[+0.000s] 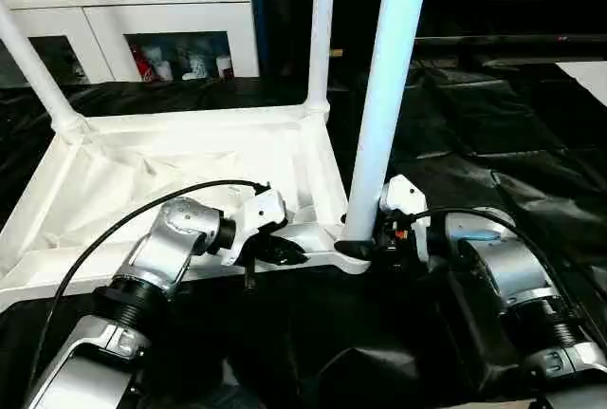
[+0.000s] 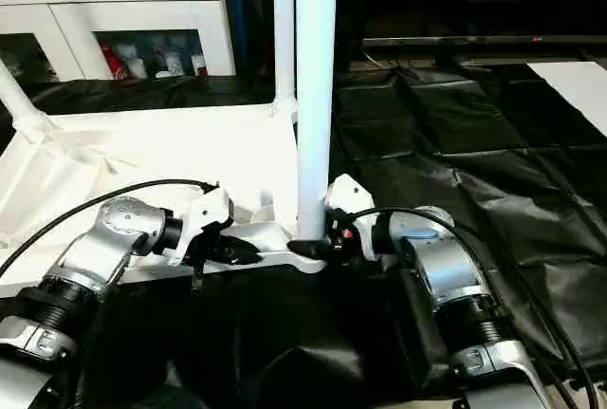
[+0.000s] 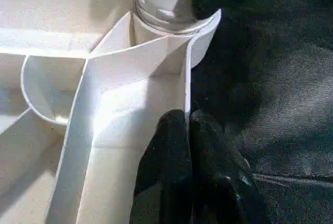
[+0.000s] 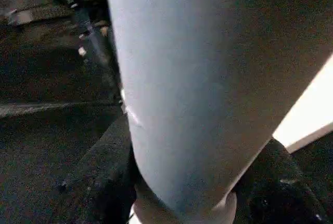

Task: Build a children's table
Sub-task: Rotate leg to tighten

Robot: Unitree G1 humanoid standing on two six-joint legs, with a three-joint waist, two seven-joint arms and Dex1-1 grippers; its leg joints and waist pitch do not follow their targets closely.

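The white tabletop [image 1: 190, 176] lies upside down on the black floor cover, ribbed underside up. Three white legs stand in its corner sockets: one at the far left [image 1: 33, 67], one at the far right [image 1: 321, 29], one at the near right [image 1: 389, 96]. My right gripper [image 1: 365, 246] is shut on the base of the near right leg [image 4: 192, 78], one black finger [image 4: 104, 172] on each side just above the socket. My left gripper [image 1: 275, 252] is shut on the tabletop's near rim [image 3: 186, 94], beside that socket, its fingers [image 3: 166, 146] pinching the thin wall.
A white cabinet with glass doors [image 1: 142, 29] stands behind the tabletop, with small items on top and inside. Crinkled black sheeting [image 1: 512, 153] covers the floor to the right and in front. A pale panel [image 1: 588, 77] shows at the right edge.
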